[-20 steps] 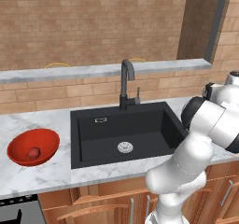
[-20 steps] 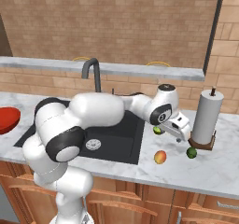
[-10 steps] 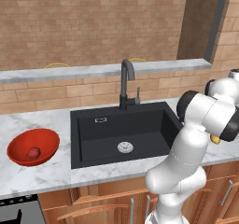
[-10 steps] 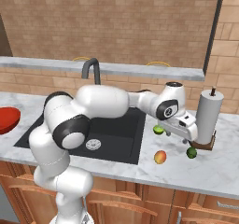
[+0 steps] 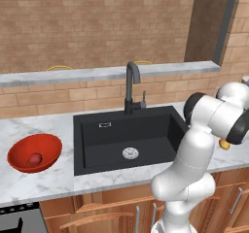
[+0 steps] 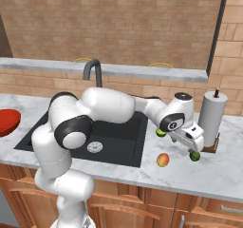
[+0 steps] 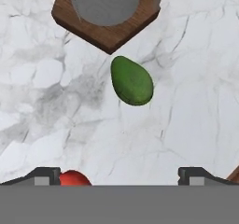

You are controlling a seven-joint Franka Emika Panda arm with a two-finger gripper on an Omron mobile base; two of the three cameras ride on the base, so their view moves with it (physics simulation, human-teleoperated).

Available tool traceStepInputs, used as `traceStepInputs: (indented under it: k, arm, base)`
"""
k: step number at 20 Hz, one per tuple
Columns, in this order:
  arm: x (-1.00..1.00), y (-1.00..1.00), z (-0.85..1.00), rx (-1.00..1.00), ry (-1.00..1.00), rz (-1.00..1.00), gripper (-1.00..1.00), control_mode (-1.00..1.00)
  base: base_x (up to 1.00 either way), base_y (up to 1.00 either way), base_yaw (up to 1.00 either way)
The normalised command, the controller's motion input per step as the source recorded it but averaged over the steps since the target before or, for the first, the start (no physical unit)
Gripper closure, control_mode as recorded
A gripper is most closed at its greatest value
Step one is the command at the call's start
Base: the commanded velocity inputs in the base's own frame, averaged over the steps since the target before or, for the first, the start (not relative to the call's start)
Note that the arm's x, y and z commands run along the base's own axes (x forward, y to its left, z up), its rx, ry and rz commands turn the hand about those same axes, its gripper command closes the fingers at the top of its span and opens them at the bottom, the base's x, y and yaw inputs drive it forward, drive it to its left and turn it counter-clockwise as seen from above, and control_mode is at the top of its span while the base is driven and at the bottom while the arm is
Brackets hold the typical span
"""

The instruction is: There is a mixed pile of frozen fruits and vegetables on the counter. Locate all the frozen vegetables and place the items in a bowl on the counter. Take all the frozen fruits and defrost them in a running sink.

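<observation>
My gripper (image 6: 193,149) hangs open just above the dark green vegetable (image 6: 195,156), beside the paper towel stand on the white marble counter (image 6: 213,175). In the hand view the dark green piece (image 7: 132,80) lies on the marble ahead of my gripper (image 7: 120,175), and nothing is between the fingertips (image 7: 46,174). The lime-green fruit (image 6: 161,133) sits by the sink's right rim, partly behind my wrist. The orange-yellow fruit (image 6: 163,160) lies nearer the counter's front; its red blush (image 7: 73,178) peeks out by one fingertip. The red bowl (image 5: 34,152) left of the black sink (image 5: 126,135) holds the dull red vegetable (image 5: 34,159).
A paper towel roll on a wooden base (image 6: 211,122) stands right behind the dark green piece; its base (image 7: 105,24) lies close ahead in the hand view. The dark gooseneck faucet (image 5: 131,86) rises behind the sink. A grey ledge (image 5: 97,73) runs along the brick wall.
The arm has swung right and lowered, carrying the open gripper from over the lime-green fruit to above the dark green piece by the paper towel stand. The produce has not moved.
</observation>
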Motion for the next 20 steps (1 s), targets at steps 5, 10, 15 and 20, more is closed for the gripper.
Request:
traceStepInputs:
  k: [5,10,15,20]
  arm:
    - [0.05,-0.39,-0.21,0.00,-0.01,0.00,-1.00,-1.00]
    - [0.15,-0.26,-0.19,0.00,0.02,0.06,-1.00,-1.00]
    - [0.31,-0.18,-0.02,0.00,0.04,0.12,-1.00,-1.00]
    - [0.22,-0.21,-0.09,0.00,0.00,0.10,-1.00,-1.00]
  base:
    - [0.00,0.00,0.00]
    - [0.00,0.00,0.00]
    - [0.00,0.00,0.00]
    - [0.00,0.00,0.00]
